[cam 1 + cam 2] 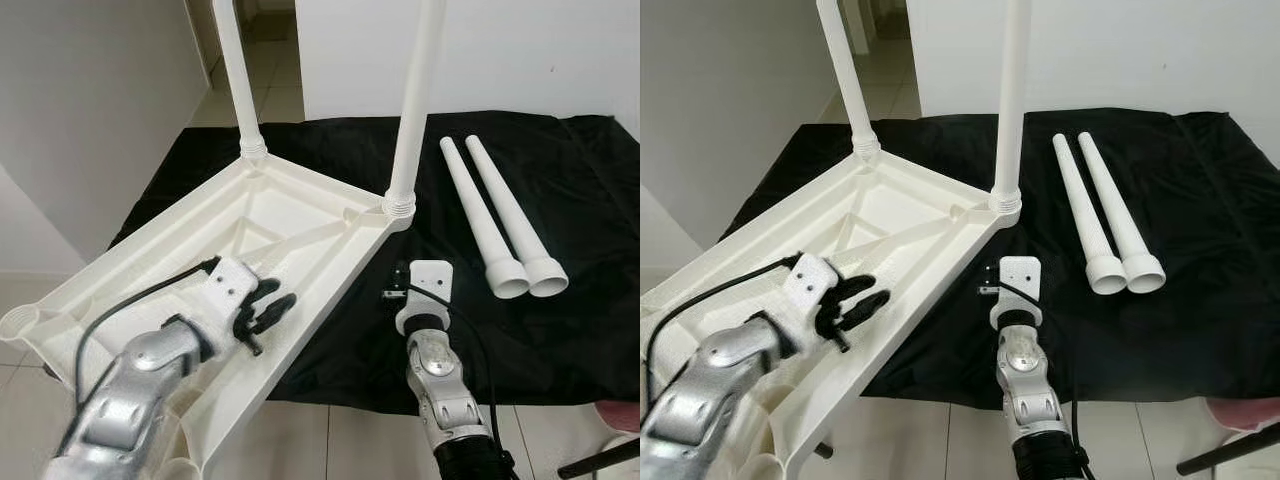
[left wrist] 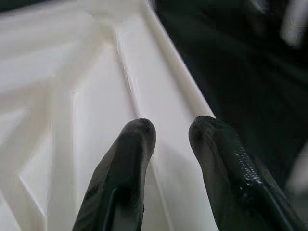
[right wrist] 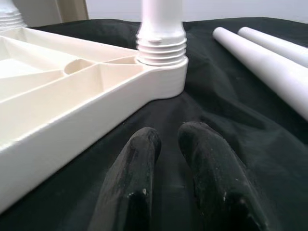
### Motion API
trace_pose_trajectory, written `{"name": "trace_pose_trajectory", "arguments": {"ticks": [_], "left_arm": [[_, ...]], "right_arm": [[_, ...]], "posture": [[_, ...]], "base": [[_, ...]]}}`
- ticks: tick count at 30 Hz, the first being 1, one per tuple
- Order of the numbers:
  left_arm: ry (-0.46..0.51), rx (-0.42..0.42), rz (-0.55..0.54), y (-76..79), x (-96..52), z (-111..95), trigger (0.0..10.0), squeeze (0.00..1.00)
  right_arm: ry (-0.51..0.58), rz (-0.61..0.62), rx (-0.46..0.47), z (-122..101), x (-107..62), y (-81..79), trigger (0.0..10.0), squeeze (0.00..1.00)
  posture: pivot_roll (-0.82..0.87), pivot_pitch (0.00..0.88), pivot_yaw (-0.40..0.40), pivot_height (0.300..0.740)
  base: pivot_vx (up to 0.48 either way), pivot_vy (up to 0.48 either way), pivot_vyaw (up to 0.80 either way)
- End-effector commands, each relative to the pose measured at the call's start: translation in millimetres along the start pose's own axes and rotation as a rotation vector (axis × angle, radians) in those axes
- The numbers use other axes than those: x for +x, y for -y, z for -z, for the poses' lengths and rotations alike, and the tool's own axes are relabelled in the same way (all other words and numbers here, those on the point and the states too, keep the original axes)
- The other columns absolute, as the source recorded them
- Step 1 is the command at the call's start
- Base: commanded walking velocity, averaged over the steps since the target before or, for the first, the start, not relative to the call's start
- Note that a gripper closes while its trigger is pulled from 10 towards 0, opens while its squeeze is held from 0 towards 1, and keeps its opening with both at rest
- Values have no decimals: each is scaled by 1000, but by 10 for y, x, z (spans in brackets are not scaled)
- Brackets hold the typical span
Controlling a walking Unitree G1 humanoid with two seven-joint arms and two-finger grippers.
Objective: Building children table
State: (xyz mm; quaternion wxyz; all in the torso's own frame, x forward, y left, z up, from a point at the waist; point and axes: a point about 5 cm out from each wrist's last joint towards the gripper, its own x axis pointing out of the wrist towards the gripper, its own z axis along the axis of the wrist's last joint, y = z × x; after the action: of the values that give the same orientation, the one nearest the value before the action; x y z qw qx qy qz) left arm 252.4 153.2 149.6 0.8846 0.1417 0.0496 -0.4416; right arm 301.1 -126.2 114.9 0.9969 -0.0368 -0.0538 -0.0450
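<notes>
No readable writing or brand marks on anything here.

Count: one white plastic table top (image 1: 180, 250), upside down, ribbed underside up. Two legs screwed in and standing upright: rear-corner leg (image 1: 235, 75) and right-corner leg (image 1: 415, 100), both seated in threaded sockets. Two loose legs (image 1: 495, 215) lie side by side, touching, on the black cloth (image 1: 560, 300), wide ends toward the robot, well apart from the table top, out toward the cloth's right side.

The table top sits partly on the cloth; its near-left end overhangs the cloth's left edge above the tiled floor (image 1: 25, 400).

Left end effector (image 1: 262, 310) is over the table top's underside, near the long right rim, fingers (image 2: 130, 159) slightly parted, gripping nothing. I can't tell if the tips touch the plastic.

Right end effector (image 3: 168, 144) is low over the cloth, just in front of the right-corner socket, fingers nearly together with a narrow gap, nothing between them.

Two silver arms, one per side.
</notes>
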Motion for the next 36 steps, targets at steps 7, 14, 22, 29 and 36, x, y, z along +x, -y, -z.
{"name": "trace_pose_trajectory", "arguments": {"ticks": [7,14,22,29,36], "left_arm": [[-152,-15,107,-17,-363,172,10000,0],[-228,-10,128,18,-465,241,10000,0],[-235,-29,146,40,-487,252,10000,0],[-202,-83,167,59,-498,197,10000,0],[-226,-96,198,141,-474,235,10000,0]], "right_arm": [[-17,-17,-1,40,-31,-30,10000,0],[-19,-22,-2,43,-32,-35,10000,0],[-20,-22,-3,45,-31,-33,10000,0],[-20,-22,-4,45,-25,-33,10000,0],[-19,-24,-3,41,-19,-41,10000,0]], "posture": [[-9,39,69,740],[-1,46,64,740],[-1,50,63,740],[-1,48,63,740],[-2,48,64,740]], "base": [[0,0,0],[0,0,0],[0,0,0],[0,0,0],[0,0,0]]}}
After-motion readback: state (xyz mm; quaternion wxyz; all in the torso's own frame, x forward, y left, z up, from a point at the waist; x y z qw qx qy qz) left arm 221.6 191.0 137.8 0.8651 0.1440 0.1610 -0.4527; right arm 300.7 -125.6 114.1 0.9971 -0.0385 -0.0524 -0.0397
